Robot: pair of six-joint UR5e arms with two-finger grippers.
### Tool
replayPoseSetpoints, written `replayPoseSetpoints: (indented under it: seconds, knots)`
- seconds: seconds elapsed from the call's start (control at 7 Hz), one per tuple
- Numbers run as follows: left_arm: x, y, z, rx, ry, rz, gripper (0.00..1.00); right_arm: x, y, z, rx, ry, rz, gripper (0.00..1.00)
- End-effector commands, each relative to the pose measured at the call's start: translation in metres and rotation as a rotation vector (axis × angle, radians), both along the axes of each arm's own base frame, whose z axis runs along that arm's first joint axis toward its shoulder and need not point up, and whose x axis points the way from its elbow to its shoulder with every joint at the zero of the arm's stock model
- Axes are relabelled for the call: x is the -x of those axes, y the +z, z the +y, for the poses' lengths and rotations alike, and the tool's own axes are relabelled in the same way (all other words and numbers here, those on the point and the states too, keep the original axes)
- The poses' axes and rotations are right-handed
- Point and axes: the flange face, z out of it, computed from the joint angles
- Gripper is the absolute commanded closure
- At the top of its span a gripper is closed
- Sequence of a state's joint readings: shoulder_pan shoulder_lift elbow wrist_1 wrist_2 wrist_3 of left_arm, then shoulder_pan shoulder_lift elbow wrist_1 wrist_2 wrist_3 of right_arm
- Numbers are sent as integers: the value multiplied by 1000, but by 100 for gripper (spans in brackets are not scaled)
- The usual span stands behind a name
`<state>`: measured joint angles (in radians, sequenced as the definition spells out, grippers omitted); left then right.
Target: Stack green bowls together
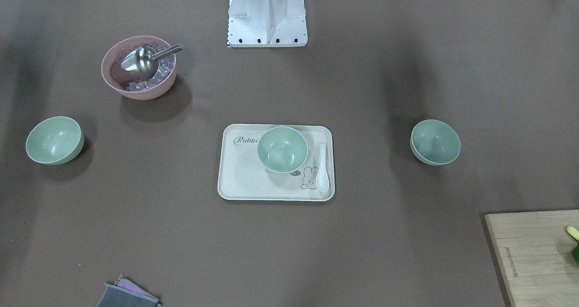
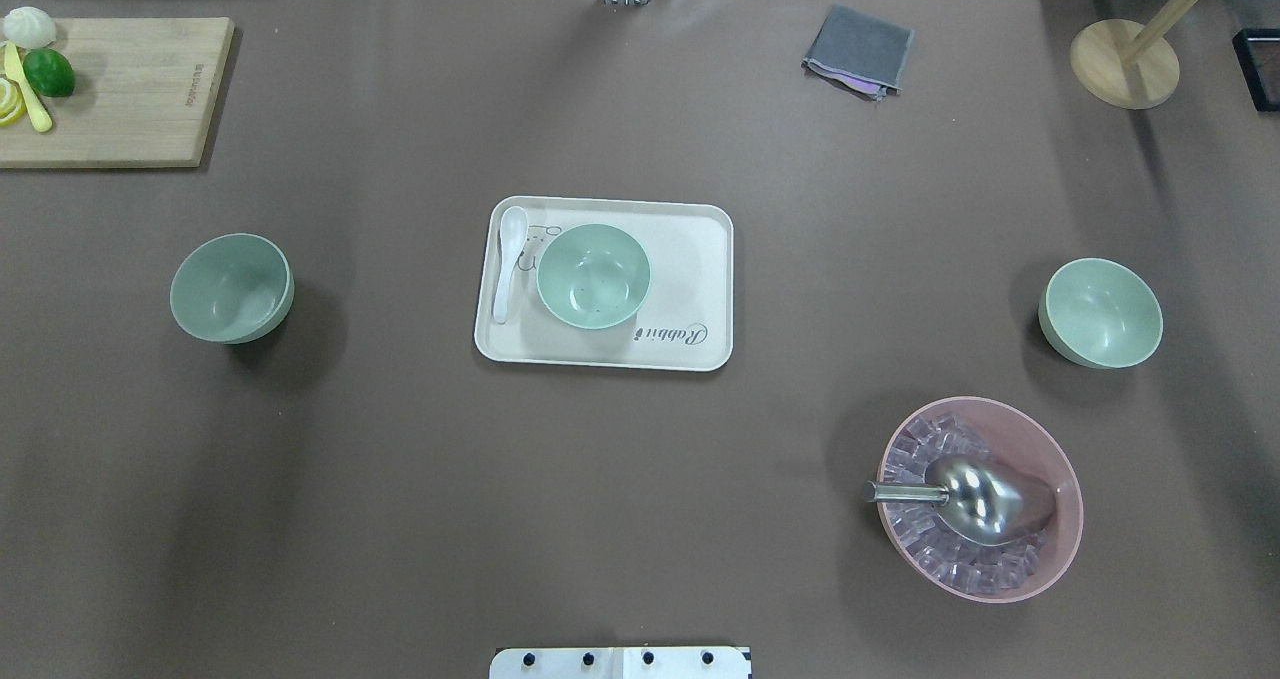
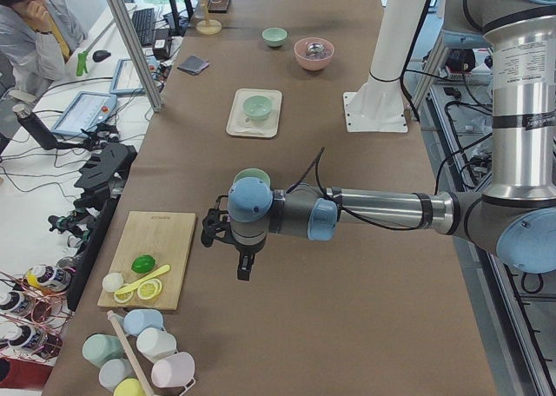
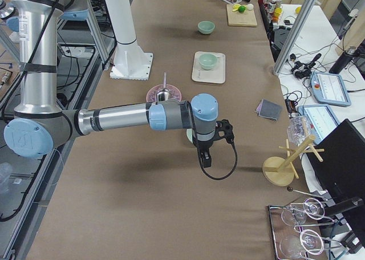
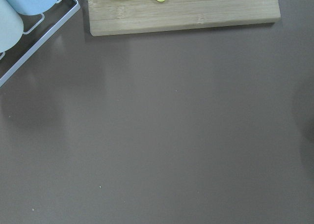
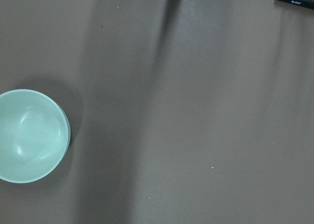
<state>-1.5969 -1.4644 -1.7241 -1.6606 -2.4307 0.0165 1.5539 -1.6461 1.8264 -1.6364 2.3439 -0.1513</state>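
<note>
Three pale green bowls stand apart on the table. One bowl [image 2: 593,275] sits on the cream tray [image 2: 690,259] at the middle. One bowl [image 2: 232,288] stands at the left, one bowl [image 2: 1100,312] at the right. The right one also shows in the right wrist view [image 6: 30,135], at the left edge. My left gripper [image 3: 244,273] hangs above the table close to the left bowl [image 3: 254,174]. My right gripper [image 4: 205,160] hangs close to the right bowl [image 4: 189,135]. Both show only in the side views, and both are open.
A pink bowl [image 2: 1040,429] with ice and a metal scoop [image 2: 985,499] stands front right. A white spoon [image 2: 510,259] lies on the tray. A cutting board [image 2: 120,89] with lime and lemon is far left, a grey cloth [image 2: 858,51] and a wooden stand [image 2: 1125,62] far right.
</note>
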Motion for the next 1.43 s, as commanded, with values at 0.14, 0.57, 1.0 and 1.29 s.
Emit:
replayPoseSetpoints:
  seconds: [0.14, 0.57, 1.0, 1.29]
  knots:
    - [0, -3, -2, -2, -4, 1, 1, 0, -8, -1, -17, -1, 0, 0]
    - [1, -24, -7, -82, -9, -6, 1, -1, -7, -2, -19, 0, 11, 0]
    - [6, -35, 1, -143, -20, 0, 1, -5, -10, -10, -117, 11, 72, 0]
    - [5, -25, 0, -126, -18, 1, 1, -6, 11, 1, -149, 14, 75, 0]
